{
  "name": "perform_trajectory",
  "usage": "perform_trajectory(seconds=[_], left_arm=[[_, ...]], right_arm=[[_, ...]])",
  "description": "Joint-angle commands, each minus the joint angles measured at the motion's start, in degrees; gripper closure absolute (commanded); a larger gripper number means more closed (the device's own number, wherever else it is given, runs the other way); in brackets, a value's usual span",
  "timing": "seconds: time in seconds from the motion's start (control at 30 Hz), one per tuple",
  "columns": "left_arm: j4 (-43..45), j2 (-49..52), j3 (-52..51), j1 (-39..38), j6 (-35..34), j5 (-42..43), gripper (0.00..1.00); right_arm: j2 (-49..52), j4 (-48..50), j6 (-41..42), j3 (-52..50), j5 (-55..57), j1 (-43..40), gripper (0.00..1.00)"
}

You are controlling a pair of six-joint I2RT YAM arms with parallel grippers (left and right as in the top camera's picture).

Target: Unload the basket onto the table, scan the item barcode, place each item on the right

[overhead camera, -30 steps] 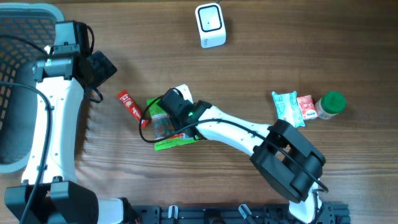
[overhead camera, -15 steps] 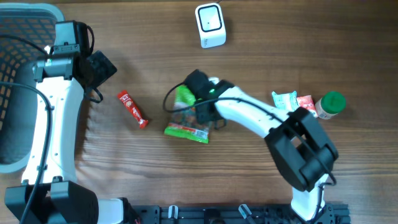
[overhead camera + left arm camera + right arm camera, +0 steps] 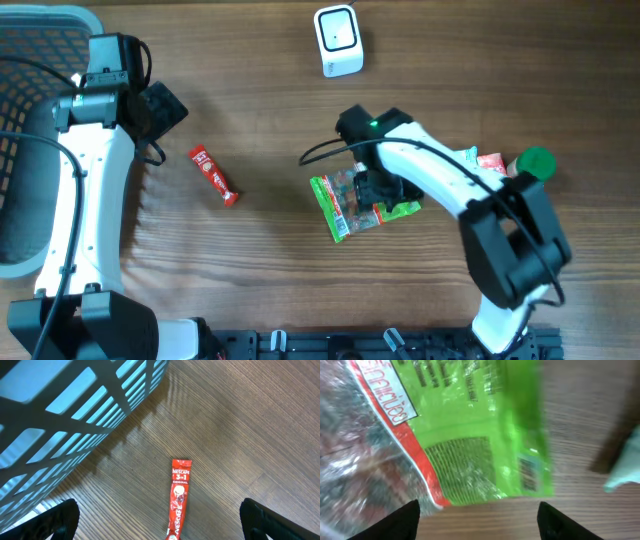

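At 9 o'clock on the table (image 3: 250,290), the blue basket (image 3: 25,130) is your biggest thing. The left gripper (image 3: 160,108) hangs beside it, jaws fully spread with nothing between them, and it has not moved in the last second. Next in size, the right gripper (image 3: 385,188) has swept from 9 o'clock of centre to about 3 o'clock, taking the green packet (image 3: 332,205) with it, its jaws widening partway. They now stand well apart, and the wrist view shows the green packet under the fingers (image 3: 400,520), so I judge the packet released and lying flat. Its barcode (image 3: 527,474) faces up, toward 4 o'clock in that view. The scanner (image 3: 337,40) sits at 12 o'clock, well apart from the packet, so I judge no scan has happened yet: you would need a fresh grip and a lift toward it. The red sachet (image 3: 213,174) lies untouched at 9 o'clock.
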Motion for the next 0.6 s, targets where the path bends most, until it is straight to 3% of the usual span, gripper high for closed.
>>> perform_trajectory(seconds=[0.0,0.07,0.2,0.57], left_arm=[[0.1,-0.3,0.8,0.5,0.3,-0.9,0.00],[0.1,-0.3,0.8,0.5,0.3,-0.9,0.00],[0.1,-0.3,0.8,0.5,0.3,-0.9,0.00],[0.1,-0.3,0.8,0.5,0.3,-0.9,0.00]], right_arm=[[-5.4,0.0,-6.9,1.9,-5.1,-5.5,0.21],[-5.4,0.7,-12.0,1.9,-10.7,-9.1,0.18],[-5.2,11.4,-23.5,-3.1,-24.1,-14.3,0.19],[-5.2,28.6,-23.9,-14.7,-24.9,-14.4,0.19]])
